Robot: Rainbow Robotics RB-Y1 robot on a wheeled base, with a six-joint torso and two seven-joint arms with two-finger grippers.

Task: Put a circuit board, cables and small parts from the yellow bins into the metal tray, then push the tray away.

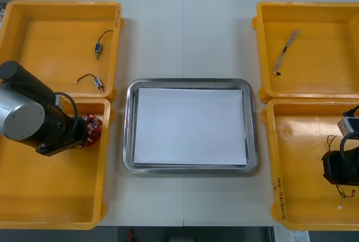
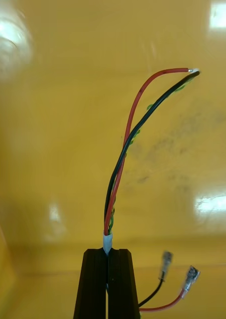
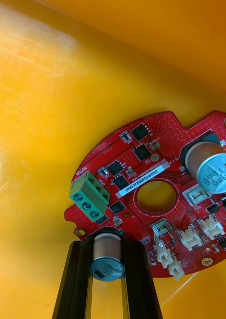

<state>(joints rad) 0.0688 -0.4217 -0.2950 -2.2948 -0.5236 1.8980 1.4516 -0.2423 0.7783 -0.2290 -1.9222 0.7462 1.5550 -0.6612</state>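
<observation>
Both grippers clamped on parts inside the near bins.
Left gripper (image 3: pixel 108 245) is pinched on a cylindrical component at the rim of the red circuit board (image 3: pixel 142 144), which is located at the far right corner of the near left yellow bin (image 1: pixel 50 197). Right gripper (image 2: pixel 109 251) is pressed together on the white sleeve of a red and black cable (image 2: pixel 123 149), held over the near right yellow bin (image 1: pixel 303 163). The white-lined metal tray (image 1: pixel 190 82) is seen between the bins.
</observation>
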